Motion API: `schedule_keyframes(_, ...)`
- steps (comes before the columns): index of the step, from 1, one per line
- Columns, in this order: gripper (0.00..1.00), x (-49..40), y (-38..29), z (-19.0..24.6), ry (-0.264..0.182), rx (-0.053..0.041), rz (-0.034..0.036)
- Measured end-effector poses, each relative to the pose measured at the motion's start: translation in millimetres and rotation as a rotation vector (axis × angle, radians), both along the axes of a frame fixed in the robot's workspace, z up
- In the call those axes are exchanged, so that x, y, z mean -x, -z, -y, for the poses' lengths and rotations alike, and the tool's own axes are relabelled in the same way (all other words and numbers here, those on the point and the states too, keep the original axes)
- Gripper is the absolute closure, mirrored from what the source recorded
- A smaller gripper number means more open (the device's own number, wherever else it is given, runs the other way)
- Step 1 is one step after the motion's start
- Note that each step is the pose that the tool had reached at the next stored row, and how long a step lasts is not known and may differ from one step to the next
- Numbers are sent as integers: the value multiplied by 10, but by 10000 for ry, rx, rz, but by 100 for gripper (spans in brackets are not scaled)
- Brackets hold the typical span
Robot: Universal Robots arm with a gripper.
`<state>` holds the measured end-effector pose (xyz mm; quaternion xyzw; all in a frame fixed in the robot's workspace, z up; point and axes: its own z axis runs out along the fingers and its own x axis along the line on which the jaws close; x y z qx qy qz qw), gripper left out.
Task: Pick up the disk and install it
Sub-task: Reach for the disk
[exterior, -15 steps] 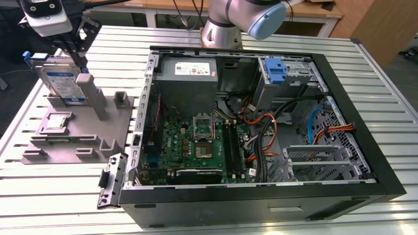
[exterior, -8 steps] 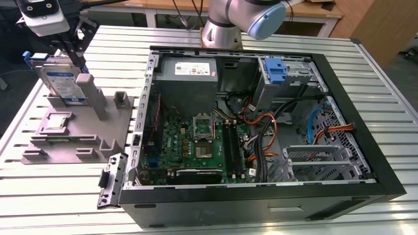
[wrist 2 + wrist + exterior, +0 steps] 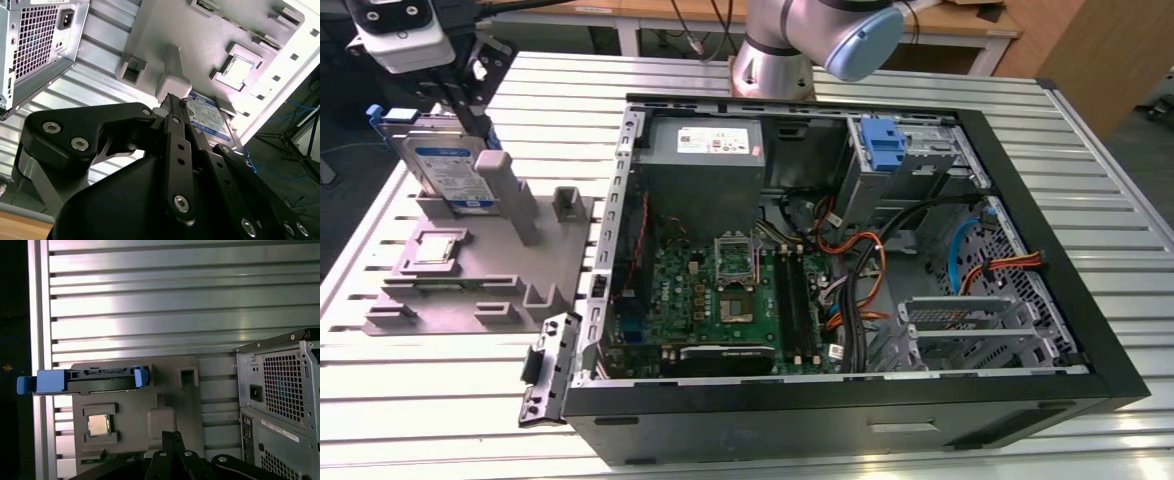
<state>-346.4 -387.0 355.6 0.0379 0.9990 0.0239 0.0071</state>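
The disk [image 3: 444,168] is a silver drive with a white and blue label in a blue carrier frame. It stands on edge in a grey fixture [image 3: 487,285] at the exterior view's left. My gripper [image 3: 471,118] hangs just over it, by the fixture's tall grey post [image 3: 498,180]. In both wrist views the fingers look shut together with nothing between them. The second wrist view has the fingertips [image 3: 172,101] close beside the disk's label [image 3: 210,116]. In the first wrist view the disk's top edge [image 3: 95,380] lies apart from the fingertips [image 3: 172,436].
An open computer case [image 3: 1107,330] lies on the slatted metal table [image 3: 440,400], with motherboard, cables, a metal drive cage [image 3: 961,330] and a bare blue bracket [image 3: 882,145]. A small square chip [image 3: 438,248] sits on the fixture. The arm's base [image 3: 774,60] stands behind the case.
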Motion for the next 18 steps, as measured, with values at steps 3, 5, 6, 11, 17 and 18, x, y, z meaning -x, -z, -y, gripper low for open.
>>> schedule_keyframes(3, 90, 5, 0, -1, -2, 0, 0)
schedule_keyframes(5, 90, 7, 0, -1, 0, 0, 0)
schedule_keyframes(6, 90, 6, 0, -1, 0, 0, 0)
schedule_keyframes(11, 90, 18, 0, -2, 0, 0, 0)
schedule_keyframes(17, 90, 19, 0, -2, 0, 0, 0)
schedule_keyframes(18, 90, 24, 0, -3, 1, 1, -1)
